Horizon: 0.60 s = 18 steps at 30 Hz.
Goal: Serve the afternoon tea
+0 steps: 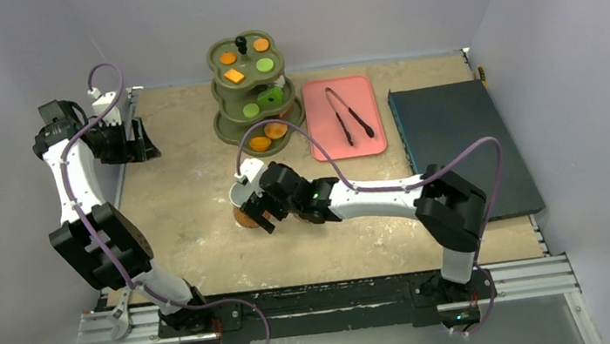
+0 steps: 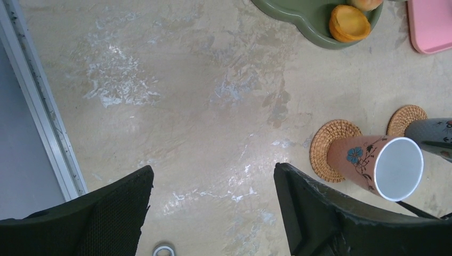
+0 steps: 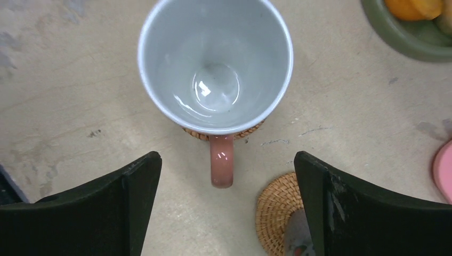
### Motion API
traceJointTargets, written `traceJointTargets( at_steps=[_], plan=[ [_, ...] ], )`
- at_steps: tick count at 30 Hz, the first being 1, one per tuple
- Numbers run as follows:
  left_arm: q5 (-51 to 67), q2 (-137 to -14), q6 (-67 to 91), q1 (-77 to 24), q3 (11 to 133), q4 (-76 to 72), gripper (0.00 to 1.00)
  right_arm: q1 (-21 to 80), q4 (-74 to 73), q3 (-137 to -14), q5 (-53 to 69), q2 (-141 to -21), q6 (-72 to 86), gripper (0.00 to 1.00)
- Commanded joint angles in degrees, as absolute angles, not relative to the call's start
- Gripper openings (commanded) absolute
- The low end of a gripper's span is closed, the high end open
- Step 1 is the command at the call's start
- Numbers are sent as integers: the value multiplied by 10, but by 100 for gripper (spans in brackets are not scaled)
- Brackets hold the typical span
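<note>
On woven coaster (image 2: 322, 145): flowered terracotta cup (image 2: 373, 162).

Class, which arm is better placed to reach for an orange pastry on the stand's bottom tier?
Probably right: the right gripper hangs open over the terracotta cup, nearer the orange pastry. The left gripper sits farther off, by the table's left edge.

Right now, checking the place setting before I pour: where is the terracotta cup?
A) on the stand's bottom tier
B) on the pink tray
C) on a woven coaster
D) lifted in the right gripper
C: the cup stands upright on a coaster whose edge shows beneath it, and the right gripper is open, touching nothing.
</note>
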State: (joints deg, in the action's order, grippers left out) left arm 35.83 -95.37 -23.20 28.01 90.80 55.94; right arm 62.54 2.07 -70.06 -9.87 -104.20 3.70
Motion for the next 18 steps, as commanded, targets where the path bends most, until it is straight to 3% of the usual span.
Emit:
traceJointTargets(
  at_steps=[1, 8, 18],
  plan=[
    [386, -926, -222, 283, 888, 533, 84, 607, 13, -741, -97, -969, 32, 98],
    [328, -917, -182, 218, 840, 447, 86, 497, 30, -702, -46, -910, 59, 98],
    [269, -847, -57, 179, 507, 18, 90, 264, 163, -522, -75, -833, 140, 98]
  ],
)
